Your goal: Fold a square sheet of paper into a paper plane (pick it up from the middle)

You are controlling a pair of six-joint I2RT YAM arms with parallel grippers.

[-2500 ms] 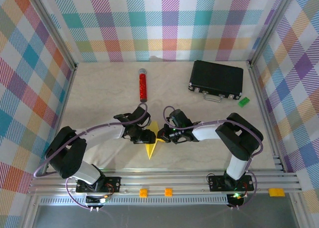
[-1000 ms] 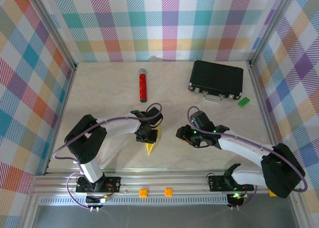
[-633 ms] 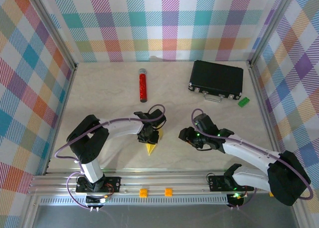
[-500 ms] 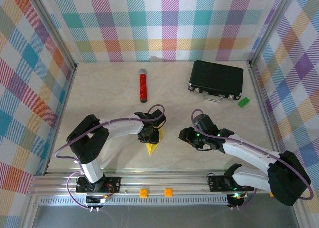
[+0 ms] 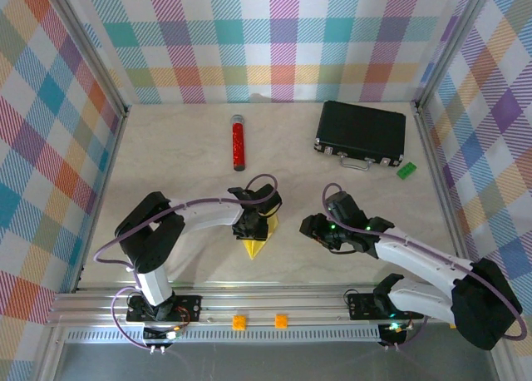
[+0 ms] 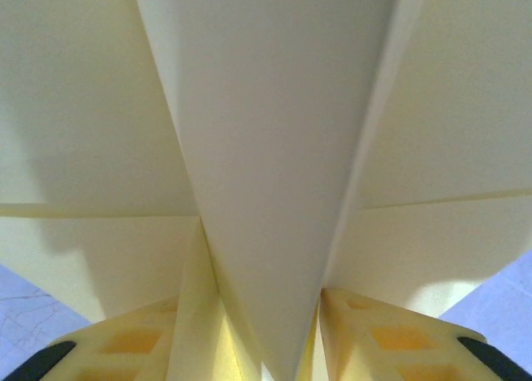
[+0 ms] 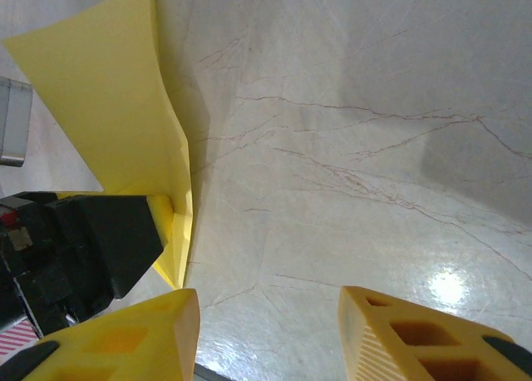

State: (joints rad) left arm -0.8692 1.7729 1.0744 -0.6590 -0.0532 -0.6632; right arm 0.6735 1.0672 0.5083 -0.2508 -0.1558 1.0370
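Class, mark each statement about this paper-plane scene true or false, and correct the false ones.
1. The red cylinder lies left of the black case in the top view. True.
2. The right gripper holds the paper plane. False: it is open and empty above the table.
3. The green block sits on the black case. False: it lies on the table beside it.
4. A fold of the paper plane sits between the fingers of the left gripper. True.

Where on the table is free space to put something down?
Free: the left side of the table, beside the red cylinder; the strip between cylinder and black case. Crowded: the near middle, around the paper plane, left arm and right arm.
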